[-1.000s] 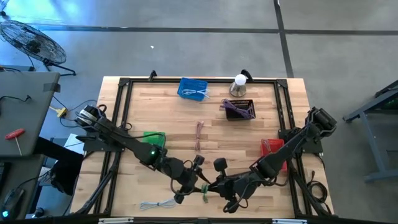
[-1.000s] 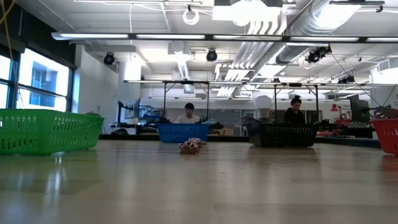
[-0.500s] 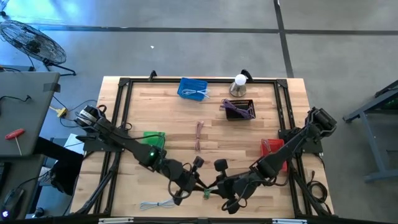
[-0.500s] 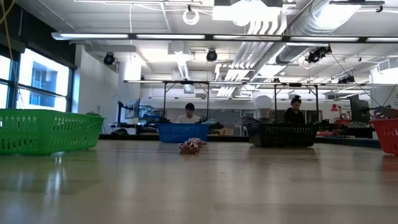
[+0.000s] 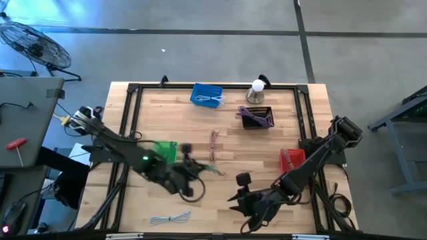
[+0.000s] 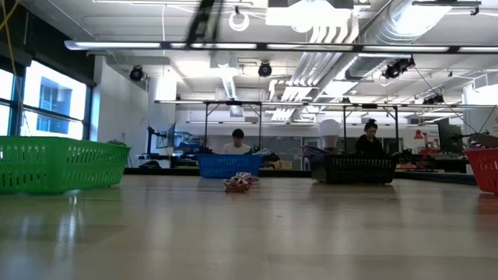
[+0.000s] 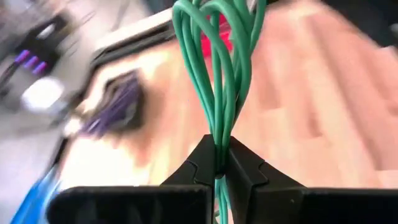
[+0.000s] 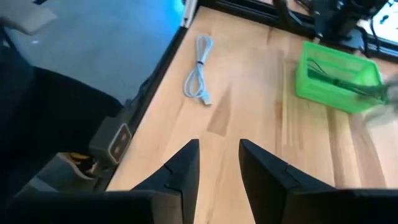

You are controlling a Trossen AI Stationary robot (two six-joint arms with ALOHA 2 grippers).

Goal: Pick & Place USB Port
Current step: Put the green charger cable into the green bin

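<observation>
- The counter [image 5: 267, 150] fills the middle of the high view, wooden, with a black frame along its edges.
- The left arm reaches from the left edge toward lower centre. The left gripper [image 7: 217, 163] is clamped on a looped green cable [image 7: 219, 68], which hangs out of the pinched jaws in the wrist view. In the high view the cable [image 5: 212, 170] sits just right of the green basket [image 5: 165, 149].
- The right arm lies along the lower right. The right gripper [image 8: 219, 163] is empty, jaws apart, near the bottom edge.
- Baskets stand around the counter: blue [image 5: 207, 95] at upper centre, black [image 5: 256, 117] right of it, red [image 5: 291, 159] at the right, green at the left.
- Loose cables: a pink one [image 5: 214, 143] at centre, a white one [image 5: 170, 218] at lower left.
- Risk: the grip holds only the bundle's narrow waist, so a fast swing could let the loops slip or snag on a basket rim.
- Risk: the trailing loops could brush the pink cable close by.
- Room: the centre and lower middle of the counter are open; the frame edge and the right arm crowd the bottom.
</observation>
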